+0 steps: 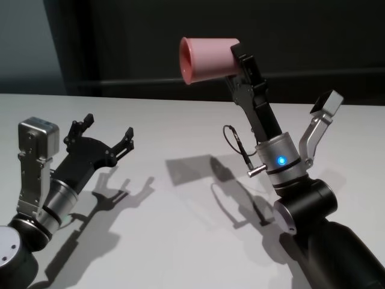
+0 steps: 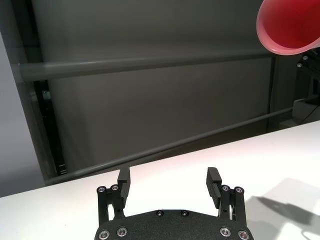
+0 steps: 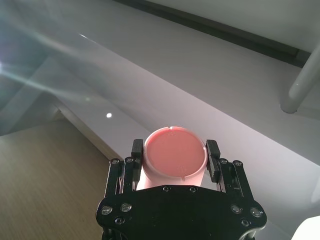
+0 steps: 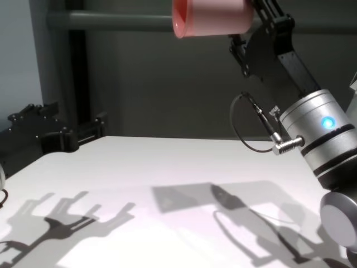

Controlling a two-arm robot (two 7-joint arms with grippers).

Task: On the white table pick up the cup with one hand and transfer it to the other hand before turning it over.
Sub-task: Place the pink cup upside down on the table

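Observation:
The pink cup (image 1: 207, 59) is held high above the white table (image 1: 180, 247), lying on its side with its mouth turned toward my left arm. My right gripper (image 1: 239, 60), on the arm with the blue light, is shut on the cup's narrow base (image 3: 175, 155), one finger on each side. The cup's rim (image 2: 290, 25) shows up and off to one side in the left wrist view. My left gripper (image 1: 106, 129) hovers low over the table's left part, open and with nothing in it, well apart from the cup (image 4: 209, 17).
Only the shadows of the arms and the cup lie on the tabletop. A dark wall with a grey horizontal rail (image 4: 111, 21) runs behind the table's far edge. My right forearm (image 1: 313, 211) rises from the near right corner.

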